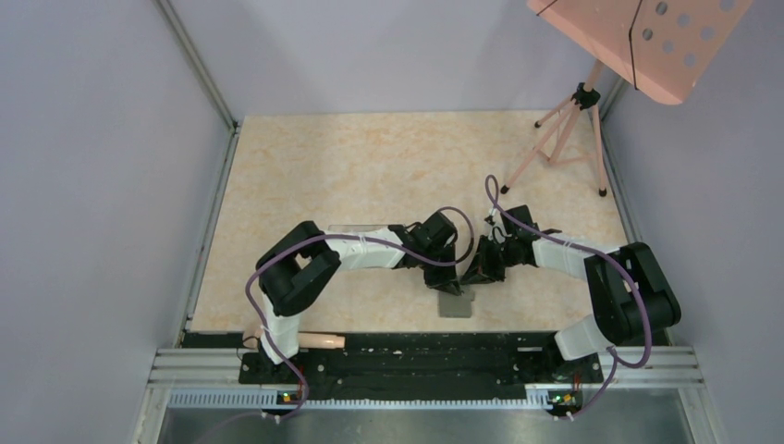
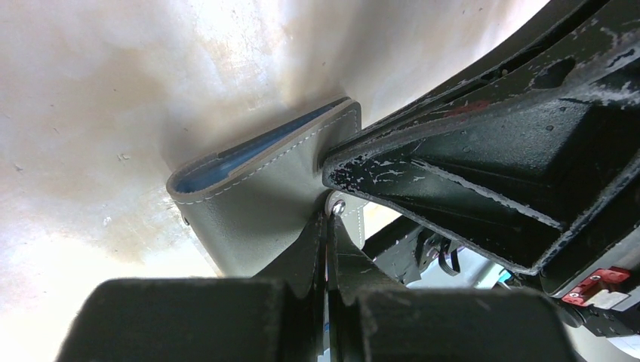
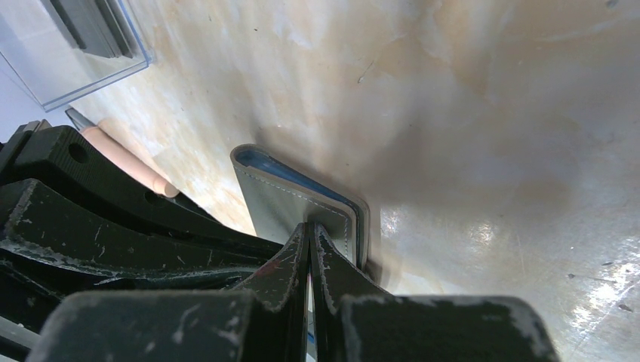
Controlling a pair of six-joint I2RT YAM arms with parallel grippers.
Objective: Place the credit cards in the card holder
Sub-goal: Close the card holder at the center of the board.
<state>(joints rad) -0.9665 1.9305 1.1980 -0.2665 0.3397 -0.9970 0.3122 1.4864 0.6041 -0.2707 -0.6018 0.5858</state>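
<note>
Jaws shut on nothing, your left gripper (image 2: 326, 226) and right gripper (image 3: 308, 234) touch the folded gray card holder (image 3: 290, 204) at the table's (image 1: 370, 157) front. Opening it looks next, with the credit cards (image 3: 87, 26) in the clear box (image 3: 45, 72).

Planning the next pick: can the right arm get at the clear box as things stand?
Probably not directly: the left arm stretches over the clear box, between it and the right gripper, which is shut at the card holder.
</note>
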